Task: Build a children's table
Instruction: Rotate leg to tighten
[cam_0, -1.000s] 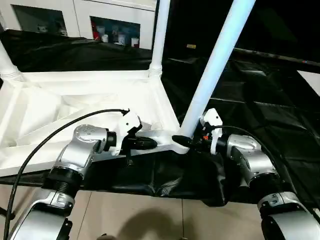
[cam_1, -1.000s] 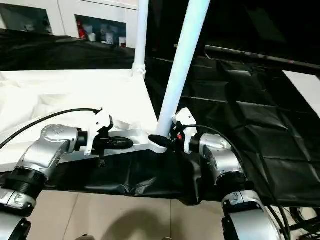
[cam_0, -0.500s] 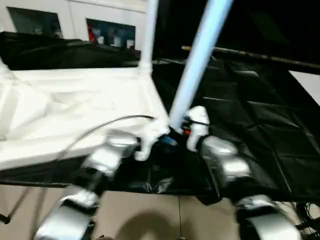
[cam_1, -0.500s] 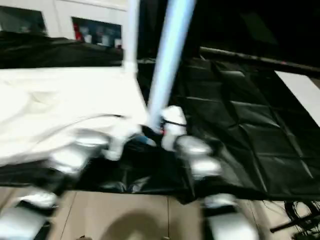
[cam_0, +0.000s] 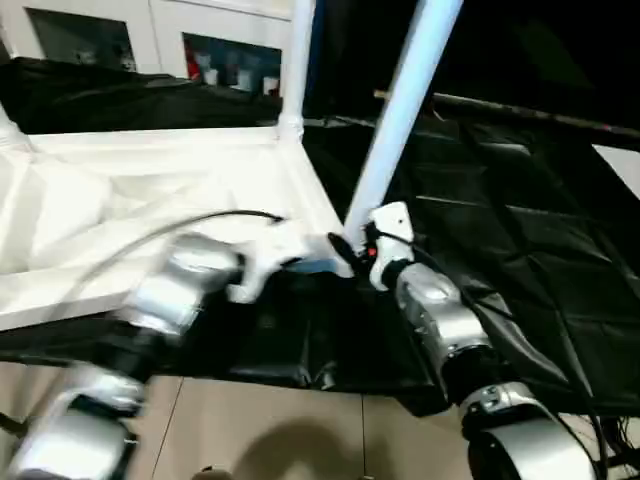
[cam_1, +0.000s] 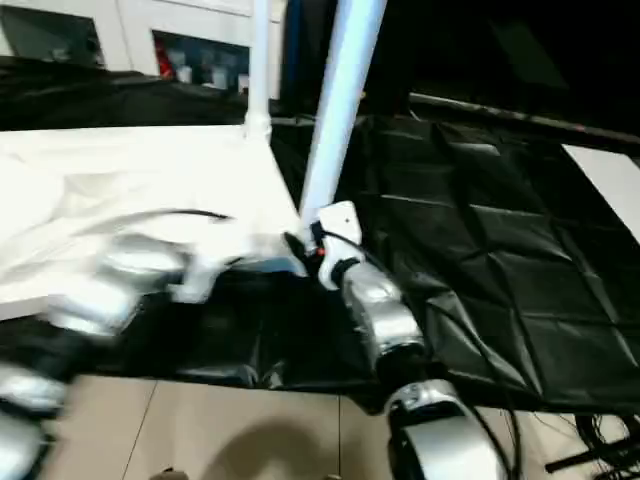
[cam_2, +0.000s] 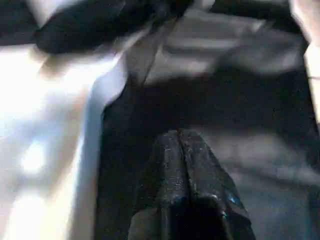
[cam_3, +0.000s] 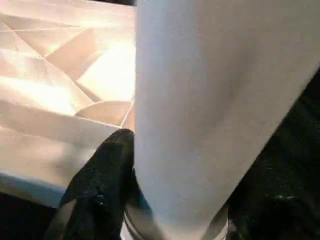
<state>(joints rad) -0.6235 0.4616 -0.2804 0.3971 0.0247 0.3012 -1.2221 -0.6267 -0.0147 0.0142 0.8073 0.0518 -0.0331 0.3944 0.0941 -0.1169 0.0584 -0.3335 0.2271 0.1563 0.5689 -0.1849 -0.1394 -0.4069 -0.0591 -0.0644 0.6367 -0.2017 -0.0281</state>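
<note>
The white tabletop (cam_0: 120, 190) lies upside down, ribs up, on the black-draped table. One white leg (cam_0: 297, 60) stands in its far right corner socket, and another (cam_0: 8, 130) shows at the far left. My right gripper (cam_0: 352, 248) is shut on the base of a third leg (cam_0: 400, 110), which leans right over the near right corner. In the right wrist view a black finger (cam_3: 100, 185) presses against this leg (cam_3: 200, 100). My left gripper (cam_2: 182, 170) is shut and empty, over black cloth beside the tabletop's near edge (cam_0: 300, 262).
The black cloth (cam_0: 520, 220) covers the work table to the right. White cabinets with glass doors (cam_0: 225, 60) stand behind. Tiled floor (cam_0: 280, 430) lies below the table's front edge, with cables (cam_1: 600, 440) at the lower right.
The tabletop has shifted a little to the left and back. The held leg stands somewhat steeper at the near right corner than a second ago. My left arm is blurred in motion along the tabletop's near edge.
</note>
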